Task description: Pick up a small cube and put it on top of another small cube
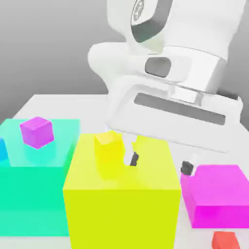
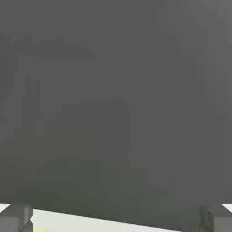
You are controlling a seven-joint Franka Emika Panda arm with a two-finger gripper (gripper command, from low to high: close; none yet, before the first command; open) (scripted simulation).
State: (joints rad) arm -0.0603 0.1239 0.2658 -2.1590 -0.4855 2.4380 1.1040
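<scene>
Your gripper (image 1: 159, 163) hangs at frame centre over the big yellow block (image 1: 121, 194), jaws wide and empty; the small cube (image 1: 224, 240) sits lower right

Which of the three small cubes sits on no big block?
The small red cube. It lies on the table, while the small yellow cube and the small purple cube sit on big blocks.

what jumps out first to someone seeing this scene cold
The white arm looms over everything, its gripper with jaws open above the big yellow block at centre front. A teal block on the exterior view's left carries a small purple cube; a magenta block sits right, with the red cube below it.
</scene>
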